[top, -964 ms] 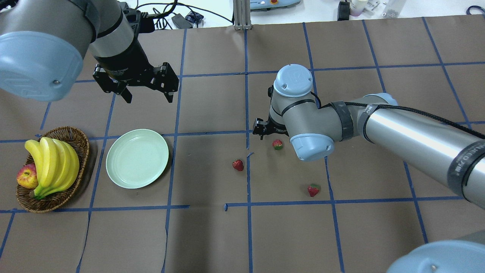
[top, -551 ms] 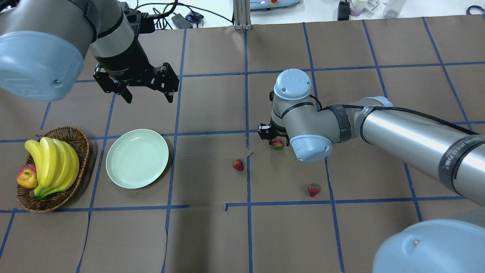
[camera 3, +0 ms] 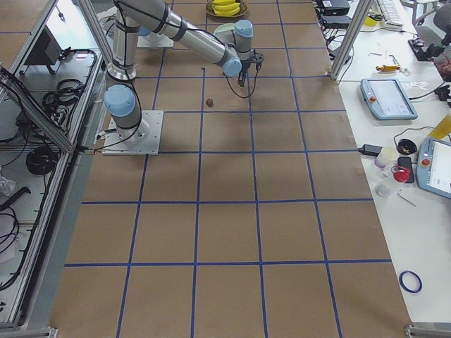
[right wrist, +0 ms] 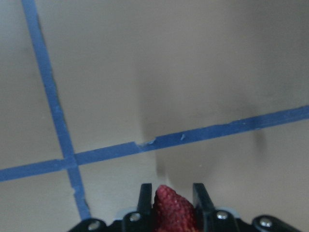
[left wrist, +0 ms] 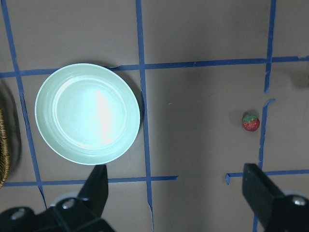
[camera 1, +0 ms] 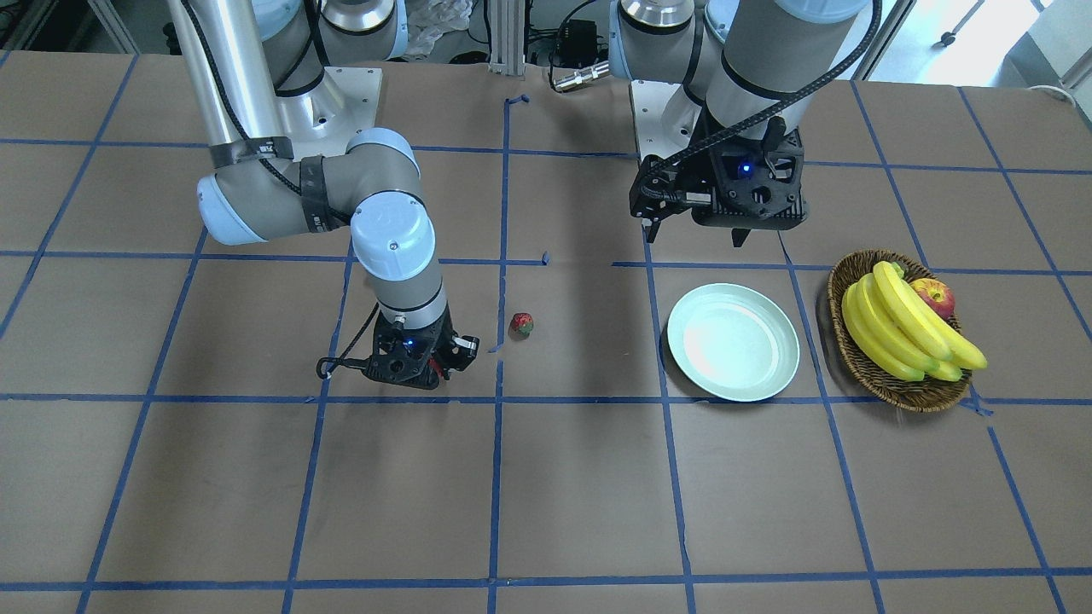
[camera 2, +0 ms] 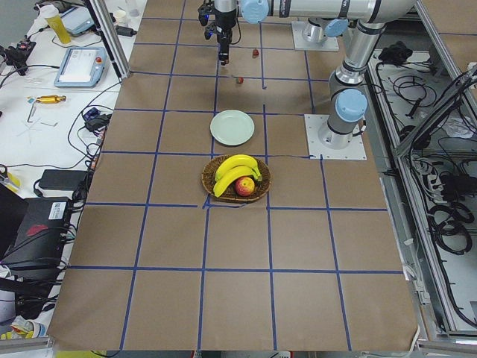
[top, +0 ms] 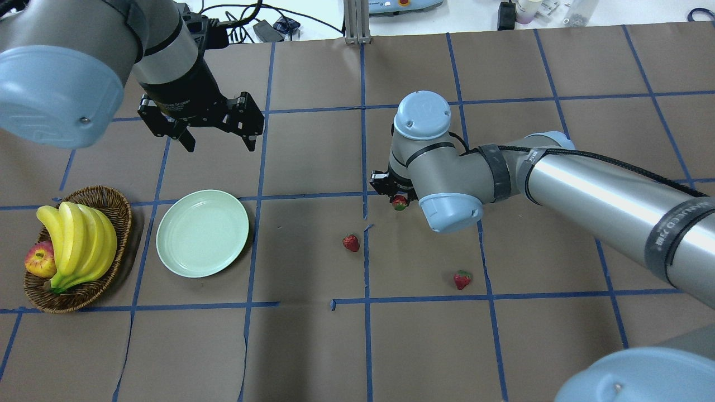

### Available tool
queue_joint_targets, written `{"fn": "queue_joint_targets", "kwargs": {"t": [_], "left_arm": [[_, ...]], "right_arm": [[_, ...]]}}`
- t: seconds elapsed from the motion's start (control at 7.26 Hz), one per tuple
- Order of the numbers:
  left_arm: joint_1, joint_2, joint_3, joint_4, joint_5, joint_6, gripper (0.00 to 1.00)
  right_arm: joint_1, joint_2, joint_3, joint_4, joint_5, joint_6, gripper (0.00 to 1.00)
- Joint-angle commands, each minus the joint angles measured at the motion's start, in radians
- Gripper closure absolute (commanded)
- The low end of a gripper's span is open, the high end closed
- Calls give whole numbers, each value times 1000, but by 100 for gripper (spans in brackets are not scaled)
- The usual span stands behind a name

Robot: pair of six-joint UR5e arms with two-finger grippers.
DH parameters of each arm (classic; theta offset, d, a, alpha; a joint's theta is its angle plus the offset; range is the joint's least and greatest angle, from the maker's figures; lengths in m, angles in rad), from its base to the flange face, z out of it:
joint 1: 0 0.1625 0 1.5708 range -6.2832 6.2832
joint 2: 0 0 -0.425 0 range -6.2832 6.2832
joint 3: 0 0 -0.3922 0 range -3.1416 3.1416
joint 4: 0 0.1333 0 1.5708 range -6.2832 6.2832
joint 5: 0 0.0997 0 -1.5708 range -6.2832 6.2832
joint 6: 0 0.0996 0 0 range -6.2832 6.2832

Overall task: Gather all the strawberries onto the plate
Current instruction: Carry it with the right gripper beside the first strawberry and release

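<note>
Right gripper (right wrist: 170, 192) pinched on a strawberry (right wrist: 173, 212), left gripper (top: 219, 144) wide: we lift clear, carry left, release low over the plate (top: 167, 245).

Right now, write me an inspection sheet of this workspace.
Surface: table covered in brown paper with a blue tape grid.
Job's things: plate empty; held strawberry off the table; centre strawberry and near strawberry lie loose.
Clutter: basket with bananas and apple, beside the plate.
Grippers: right gripper shut on the held strawberry; left gripper open, hovering beyond the plate.
Cables: black cable along the right arm.
Surroundings: teach pendant on a side bench.
</note>
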Motion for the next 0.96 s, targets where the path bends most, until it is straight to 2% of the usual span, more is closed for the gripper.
{"fn": "queue_joint_targets", "kwargs": {"t": [0.0, 0.28, 0.41, 0.55, 0.83], "left_arm": [[0, 2, 2, 0, 0, 0, 0], [0, 5, 3, 0, 0, 0, 0], [0, 2, 2, 0, 0, 0, 0], [0, 3, 2, 0, 0, 0, 0], [2, 6, 2, 0, 0, 0, 0]], "right_arm": [[151, 27, -96, 4, 22, 204, 100], [242, 107, -110, -8, 21, 252, 100], [242, 118, -113, -16, 21, 246, 19], [242, 113, -109, -13, 18, 221, 0], [180, 63, -124, 6, -40, 159, 0]]}}
